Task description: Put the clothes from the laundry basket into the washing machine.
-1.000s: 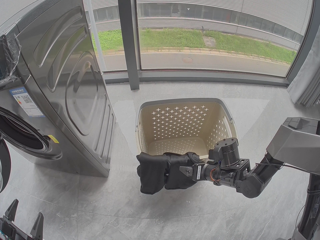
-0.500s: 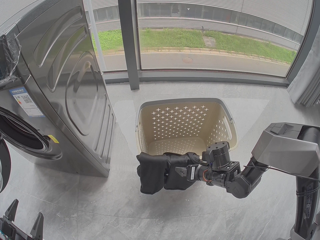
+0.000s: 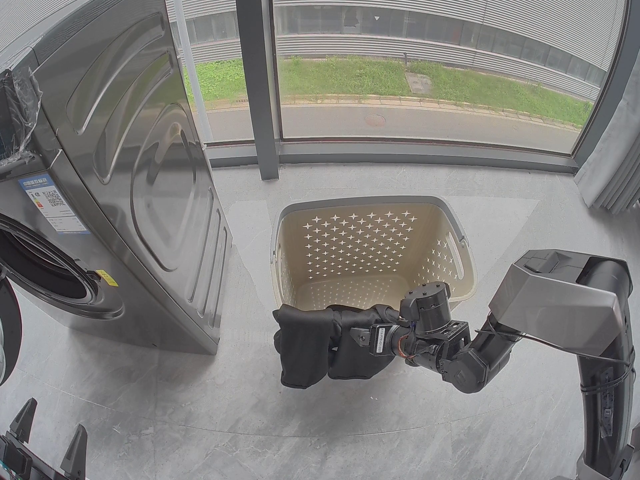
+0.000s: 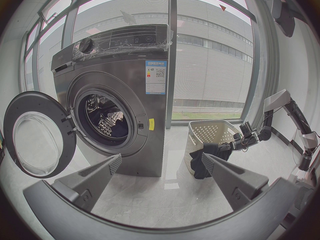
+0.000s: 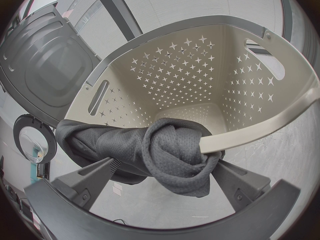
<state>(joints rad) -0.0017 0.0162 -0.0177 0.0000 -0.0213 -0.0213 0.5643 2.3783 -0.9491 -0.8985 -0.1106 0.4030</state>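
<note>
A dark grey garment (image 3: 313, 345) hangs over the near rim of the cream laundry basket (image 3: 373, 201), part inside and part drooping outside toward the floor. My right gripper (image 3: 363, 340) is at the garment's bunched end, open, with one finger on each side of the knot of cloth (image 5: 166, 150) and the basket rim (image 5: 260, 127) just behind it. The grey washing machine (image 3: 133, 168) stands at the left with its round door (image 4: 36, 140) swung open and dark cloth in the drum (image 4: 106, 117). My left gripper (image 3: 50, 428) hangs open and empty, low in front of the machine.
The basket's bottom is bare. A window wall with a dark pillar (image 3: 257, 68) runs behind the basket, and a curtain (image 3: 613, 161) hangs at the far right. Open grey floor (image 3: 200, 408) lies between the basket and the machine's front.
My right arm has pushed left, bringing its gripper closer onto the garment's bunched end. The garment, basket and left arm have stayed put.
</note>
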